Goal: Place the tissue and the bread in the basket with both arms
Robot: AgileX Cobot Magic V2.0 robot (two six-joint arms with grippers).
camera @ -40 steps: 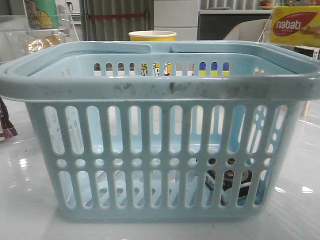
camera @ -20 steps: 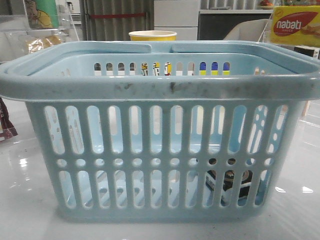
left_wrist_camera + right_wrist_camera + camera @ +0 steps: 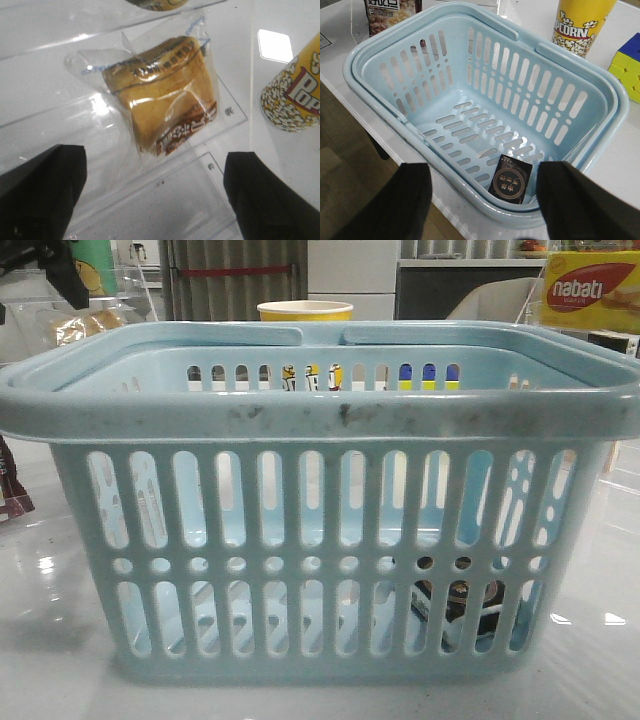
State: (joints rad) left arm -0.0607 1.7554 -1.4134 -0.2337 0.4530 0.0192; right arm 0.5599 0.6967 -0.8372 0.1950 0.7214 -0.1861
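Observation:
The pale blue-grey basket [image 3: 320,420] fills the front view and shows from above in the right wrist view [image 3: 380,95]. The black tissue pack [image 3: 510,178] lies flat on the basket floor in a near corner; it shows dimly through the slots in the front view [image 3: 458,608]. My right gripper [image 3: 482,210] is open and empty, high above the basket's near rim. The bread [image 3: 165,107], golden in a clear pack with a brown label, lies on a clear acrylic stand [image 3: 235,112]. My left gripper [image 3: 155,200] is open above it, apart from it. The bread shows faintly at the front view's far left [image 3: 85,328].
A yellow popcorn cup [image 3: 580,20] stands behind the basket; it also shows in the left wrist view [image 3: 295,95] and front view [image 3: 305,311]. A colour cube [image 3: 627,60] lies right of it. A snack pack [image 3: 390,12] stands beyond the basket. A yellow nabati box [image 3: 590,290] sits at back right.
A dark arm shape has come into the top left corner of the front view, over the bread's stand. The basket and tissue have not moved.

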